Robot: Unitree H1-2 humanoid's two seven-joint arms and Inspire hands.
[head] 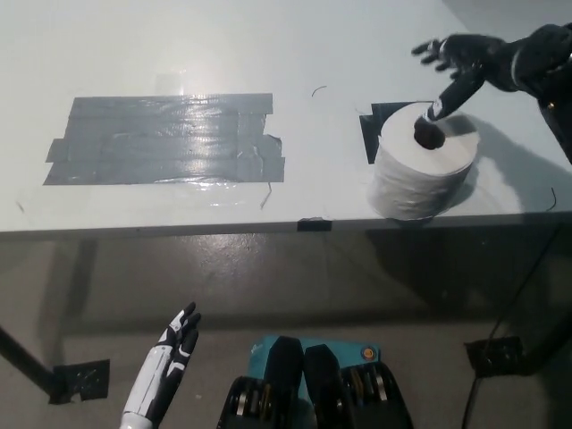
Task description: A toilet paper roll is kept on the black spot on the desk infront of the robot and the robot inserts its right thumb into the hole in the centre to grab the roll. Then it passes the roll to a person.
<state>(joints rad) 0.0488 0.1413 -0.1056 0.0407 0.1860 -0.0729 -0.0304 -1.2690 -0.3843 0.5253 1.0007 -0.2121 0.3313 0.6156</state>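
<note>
My black right hand [465,63] spread open, thumb reaching into white toilet paper roll's [420,174] centre hole; nothing gripped. White left hand [170,357] open below grey desk [268,45].

No readable text, labels or numbers anywhere: nothing on the desk [268,36], tape patch [165,140] or toilet paper roll [420,174].

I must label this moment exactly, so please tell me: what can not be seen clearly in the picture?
- Head view: the roll's hole is covered by the right hand's thumb; its depth is unknowable.
- The black spot is mostly hidden under the roll.
- The left hand below the desk is small.
</note>
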